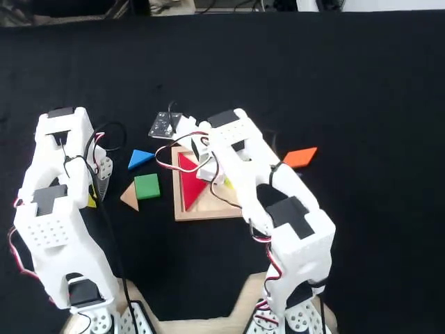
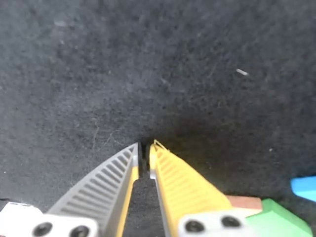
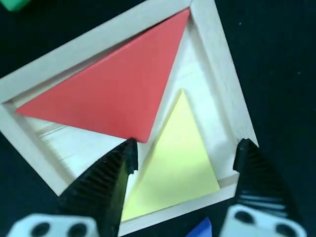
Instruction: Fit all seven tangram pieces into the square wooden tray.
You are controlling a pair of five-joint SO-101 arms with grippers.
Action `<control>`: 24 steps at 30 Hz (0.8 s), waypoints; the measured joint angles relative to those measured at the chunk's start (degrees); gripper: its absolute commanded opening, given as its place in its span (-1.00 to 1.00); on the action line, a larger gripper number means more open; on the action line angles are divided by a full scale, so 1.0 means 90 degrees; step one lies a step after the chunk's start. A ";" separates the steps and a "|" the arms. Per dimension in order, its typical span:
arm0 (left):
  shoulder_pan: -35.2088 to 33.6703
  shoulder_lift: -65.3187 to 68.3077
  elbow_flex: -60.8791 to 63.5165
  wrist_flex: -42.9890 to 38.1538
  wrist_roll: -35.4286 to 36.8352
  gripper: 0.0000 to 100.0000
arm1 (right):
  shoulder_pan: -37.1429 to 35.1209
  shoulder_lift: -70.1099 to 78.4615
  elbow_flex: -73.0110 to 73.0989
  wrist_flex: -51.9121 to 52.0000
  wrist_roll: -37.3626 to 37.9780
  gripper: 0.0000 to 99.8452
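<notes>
The square wooden tray point(image 1: 182, 213) lies mid-table. A large red triangle point(image 1: 189, 177) lies flat in it, and a yellow triangle point(image 3: 175, 163) lies beside that, with one edge on the tray's rim point(image 3: 222, 74). My right gripper point(image 3: 185, 163) hangs open over the tray, with its black fingers point(image 3: 118, 170) on either side of the yellow triangle and apart from it. Left of the tray lie a blue triangle point(image 1: 139, 158), a green square point(image 1: 147, 186) and a tan triangle point(image 1: 129, 197). An orange parallelogram point(image 1: 300, 157) lies to the tray's right. My left gripper point(image 2: 144, 148) is shut on nothing, low over the black cloth, left of the green square point(image 2: 276, 219).
Black cloth covers the whole table. The right arm point(image 1: 243, 167) hides part of the tray in the high view. The left arm point(image 1: 59, 181) stands at the table's left side. Wide bare cloth lies at the back and far right.
</notes>
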 measured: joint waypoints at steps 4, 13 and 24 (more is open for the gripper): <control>0.0000 0.0000 0.0000 0.0000 0.0000 -0.88 | 0.0000 0.0078 -0.0059 0.0000 0.0215 -0.49; 0.0000 0.0000 0.0000 0.0000 0.0000 -0.88 | 0.0088 0.0254 -0.0215 0.0117 0.0772 -0.48; 0.0000 0.0000 0.0000 0.0000 0.0000 -0.88 | 0.0225 0.0547 -0.0469 0.0381 0.1475 -0.49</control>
